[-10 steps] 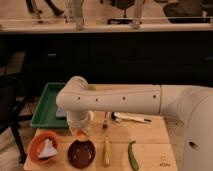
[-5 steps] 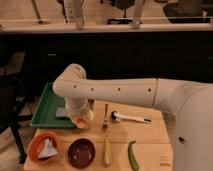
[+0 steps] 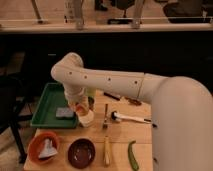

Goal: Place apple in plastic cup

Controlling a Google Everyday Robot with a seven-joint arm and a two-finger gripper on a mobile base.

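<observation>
Gripping, apparently, the small round orange-yellow apple (image 3: 80,108), the closed claw (image 3: 78,105) hangs just camera-left of the yellow-green see-through plastic cup (image 3: 92,101).

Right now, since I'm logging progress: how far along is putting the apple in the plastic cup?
Done: the apple is picked up, held by the shut gripper. In hand: it hangs by the white cup, next to the yellow-green plastic cup. Left: carry it over the plastic cup and let go.

Office-style test area: long dark counter (image 3: 107,28), chair base (image 3: 186,9) beyond, wooden table (image 3: 122,142) with utensils (image 3: 131,118).
</observation>
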